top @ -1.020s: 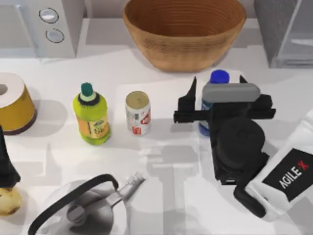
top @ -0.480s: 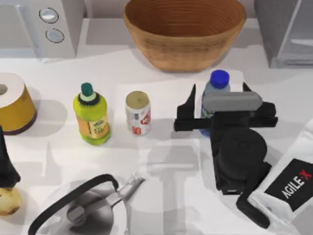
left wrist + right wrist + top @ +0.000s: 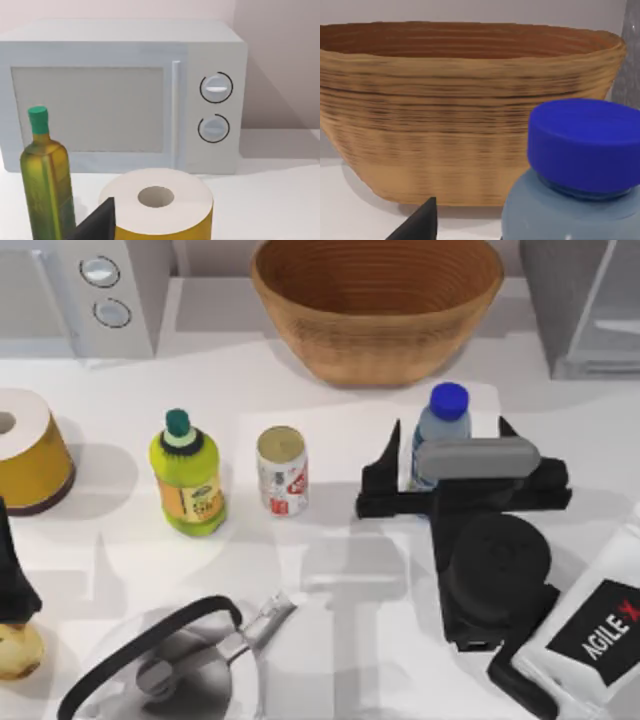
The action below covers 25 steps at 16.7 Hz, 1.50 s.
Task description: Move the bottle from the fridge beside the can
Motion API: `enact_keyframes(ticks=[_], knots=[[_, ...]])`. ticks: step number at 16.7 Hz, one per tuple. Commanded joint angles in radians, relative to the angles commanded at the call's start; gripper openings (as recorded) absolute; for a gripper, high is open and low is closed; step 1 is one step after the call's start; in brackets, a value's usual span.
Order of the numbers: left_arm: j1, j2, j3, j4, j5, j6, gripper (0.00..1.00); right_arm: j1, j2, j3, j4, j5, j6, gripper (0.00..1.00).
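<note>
Since the earlier frames the right gripper [image 3: 446, 462] had drawn back toward the near edge, uncovering more of the water bottle [image 3: 441, 432], which now showed its blue cap and shoulders. The jaws stood spread wide, one dark finger [image 3: 384, 462] to the bottle's left and the other to its right, released from it. The bottle stood upright on the white table [image 3: 330, 570], to the right of the silver can [image 3: 282, 470] with a gap between them, in front of the wicker basket [image 3: 376, 302]. The grey fridge [image 3: 585, 302] sat at the table's far right corner. The left arm [image 3: 12, 575] was parked at the left edge, near the yellow cylinder [image 3: 28, 452].
</note>
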Motion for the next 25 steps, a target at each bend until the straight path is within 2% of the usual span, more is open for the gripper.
enact_keyframes(ticks=[4, 8, 19, 25], knots=[[0.000, 0.000, 0.000, 0.000, 0.000, 0.000, 1.00, -0.035, -0.145, -0.014, -0.063, -0.070, -0.005, 1.00], [0.000, 0.000, 0.000, 0.000, 0.000, 0.000, 1.00, -0.135, -0.447, -0.064, -0.231, -0.200, -0.011, 1.00], [0.000, 0.000, 0.000, 0.000, 0.000, 0.000, 1.00, -0.565, -1.527, -0.384, -1.039, -0.623, -0.004, 1.00], [0.000, 0.000, 0.000, 0.000, 0.000, 0.000, 1.00, -0.745, -1.967, -0.548, -1.388, -0.775, 0.005, 1.00]])
